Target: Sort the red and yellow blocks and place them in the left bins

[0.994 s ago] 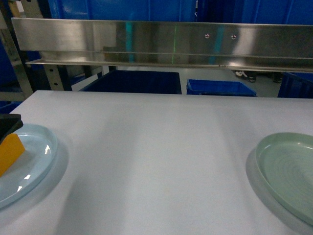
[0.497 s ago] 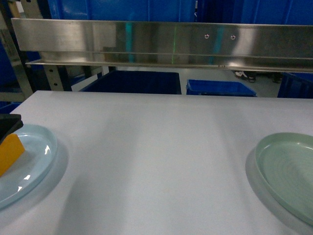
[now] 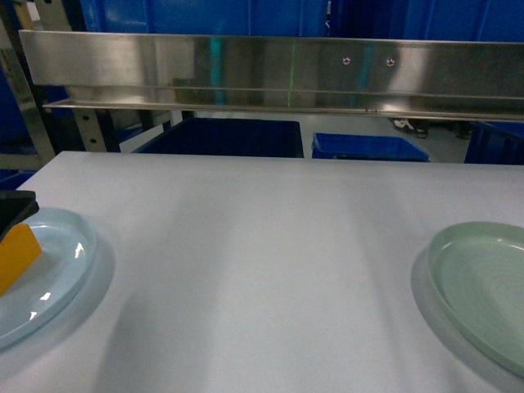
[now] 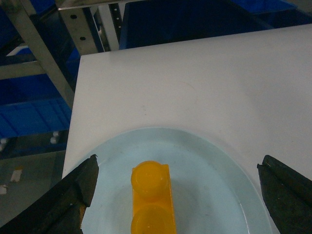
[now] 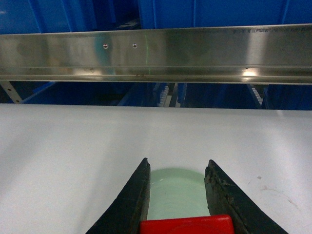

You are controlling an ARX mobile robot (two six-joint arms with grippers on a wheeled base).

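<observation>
- White desk (image 3: 262, 270) fills my head view: a pale blue plate (image 3: 57, 278) sits at its left edge carrying the orange-yellow block (image 3: 15, 255), a pale green plate (image 3: 483, 286) at its right edge. My left gripper (image 3: 12, 209) shows only as a dark corner above the block.
- Left wrist view: my fingers (image 4: 73, 195) are spread wide, touching nothing. The glossy yellow block lies between them on the plate, studs up, long axis pointing away from me.
- Right wrist view: my right gripper (image 5: 178, 195) pinches the red block (image 5: 186, 225) above the smooth green plate.
</observation>
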